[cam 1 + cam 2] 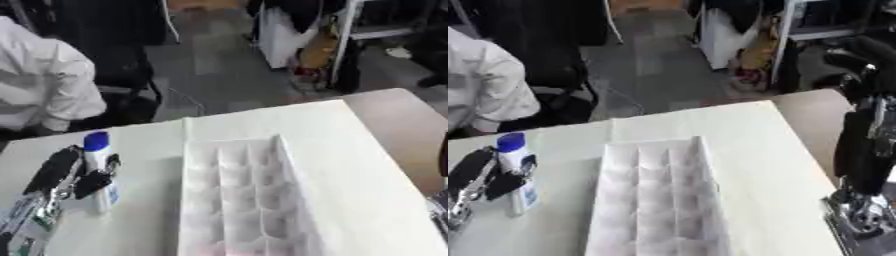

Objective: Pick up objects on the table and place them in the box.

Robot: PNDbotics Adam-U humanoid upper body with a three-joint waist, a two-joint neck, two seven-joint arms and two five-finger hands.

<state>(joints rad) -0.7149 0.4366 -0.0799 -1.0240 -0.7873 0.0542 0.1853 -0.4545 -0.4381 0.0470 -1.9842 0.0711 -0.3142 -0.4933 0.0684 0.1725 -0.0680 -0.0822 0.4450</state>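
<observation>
A white bottle with a blue cap [96, 142] is on the white table [149, 145] at the left, cap pointing up. My left hand [59, 176] comes in from the lower left corner, its black fingers on the bottle's left side and its thumb curled across the bottle's body. Right beside it lies the white box [203, 200], open on top and split by dividers into several narrow compartments. My right hand [866, 70] is raised at the right edge, away from the box, its fingers relaxed and holding nothing.
The table's white covering [350, 165] spreads to the right of the box. A bare brown strip of tabletop [398, 117] shows at the far right. Beyond the far edge are a black chair [122, 80] and shelving [350, 35].
</observation>
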